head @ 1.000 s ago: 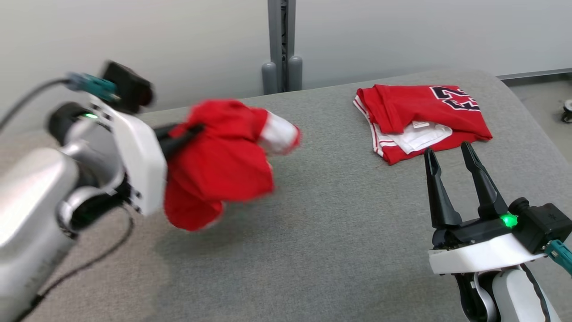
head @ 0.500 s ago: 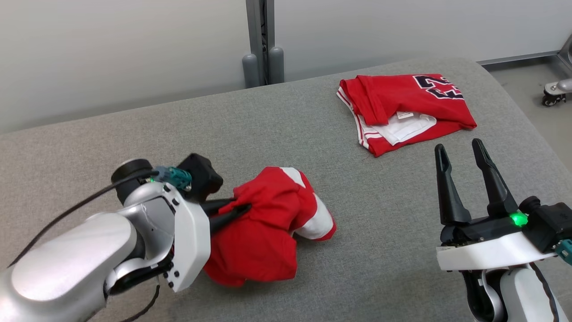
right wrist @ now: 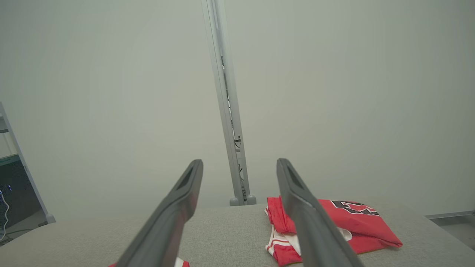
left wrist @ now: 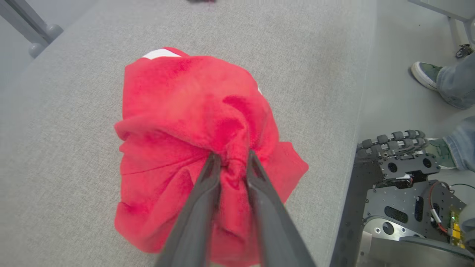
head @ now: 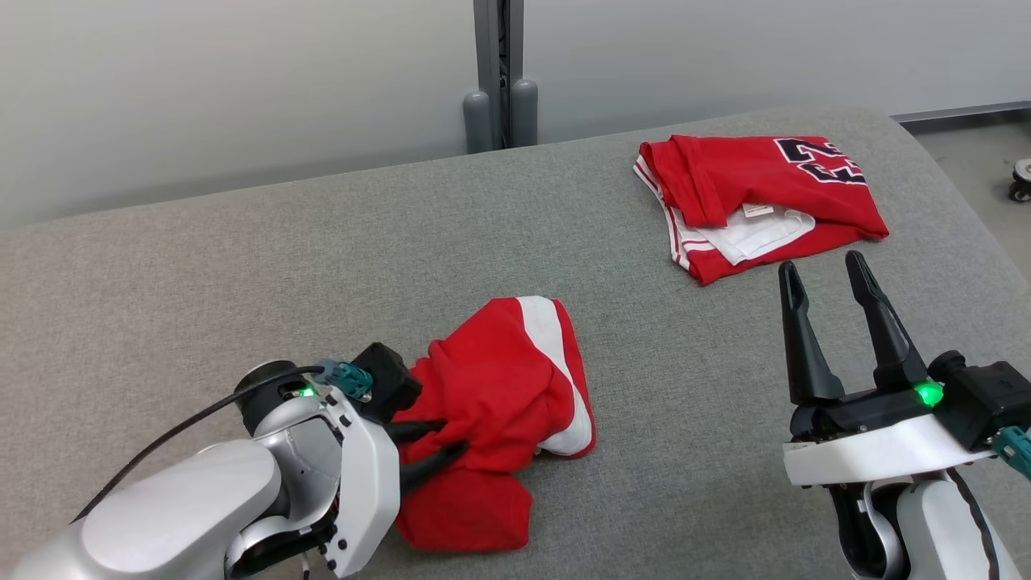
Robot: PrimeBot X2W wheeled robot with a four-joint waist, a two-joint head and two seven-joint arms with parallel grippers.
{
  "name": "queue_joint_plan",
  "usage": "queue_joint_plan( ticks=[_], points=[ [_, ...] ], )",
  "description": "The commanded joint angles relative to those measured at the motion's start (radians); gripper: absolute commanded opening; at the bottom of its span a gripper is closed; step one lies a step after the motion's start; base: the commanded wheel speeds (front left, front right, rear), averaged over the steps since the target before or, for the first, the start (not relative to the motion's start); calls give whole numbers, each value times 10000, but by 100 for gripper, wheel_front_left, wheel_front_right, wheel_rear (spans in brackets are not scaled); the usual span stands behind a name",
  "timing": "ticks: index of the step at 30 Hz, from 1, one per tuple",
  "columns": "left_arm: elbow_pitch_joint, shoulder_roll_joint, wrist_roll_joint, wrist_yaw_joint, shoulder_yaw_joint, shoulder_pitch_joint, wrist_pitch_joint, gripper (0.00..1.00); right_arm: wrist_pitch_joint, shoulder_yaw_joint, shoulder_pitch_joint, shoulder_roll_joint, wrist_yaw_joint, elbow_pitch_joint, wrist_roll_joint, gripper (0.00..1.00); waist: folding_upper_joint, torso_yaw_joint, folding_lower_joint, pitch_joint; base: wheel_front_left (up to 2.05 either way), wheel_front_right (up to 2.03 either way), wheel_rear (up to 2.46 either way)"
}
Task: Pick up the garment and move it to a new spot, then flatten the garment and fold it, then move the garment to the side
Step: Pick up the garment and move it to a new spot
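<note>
Red cloth, the crumpled garment point(head: 491, 387), is seen heaped on the grey padded surface point(head: 242, 266) at the near left of the head view. It is pinched by the left gripper point(head: 441, 441), whose dark fingers are buried in its near edge.

The grip is made plainer in the left wrist view. A bunched ridge of fabric is caught between the two fingers, which are drawn close together around it. The rest of the garment is spread on the surface beyond them, with a white band at its far edge. The edge of the surface is also taken in there, along with the robot's metal base point(left wrist: 404, 193) beside it and a person's shoe point(left wrist: 425, 74) and denim trouser leg point(left wrist: 458, 83).

The right gripper point(head: 821, 270) is raised at the near right, its jaws spread wide with nothing between them. A folded jersey point(head: 757, 201), red with dark numerals and white trim, is laid at the far right, well apart from the garment. In the right wrist view it is seen beyond the parted fingers, and a grey post point(right wrist: 226, 111) is shown rising against a pale wall.
</note>
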Motion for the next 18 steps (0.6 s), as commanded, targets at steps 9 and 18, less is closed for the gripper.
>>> queue_joint_plan(
  ticks=[9,18],
  points=[
    [94,652,-438,-4,529,-813,-1575,100,-34,-140,225,-127,3,31,-43,100,0,369,-1,-278,0,0,0],
    [-227,1492,-714,1479,1782,139,-3731,100,-34,-220,447,-220,3,219,36,100,0,718,-1,-400,0,0,0]
  ],
)
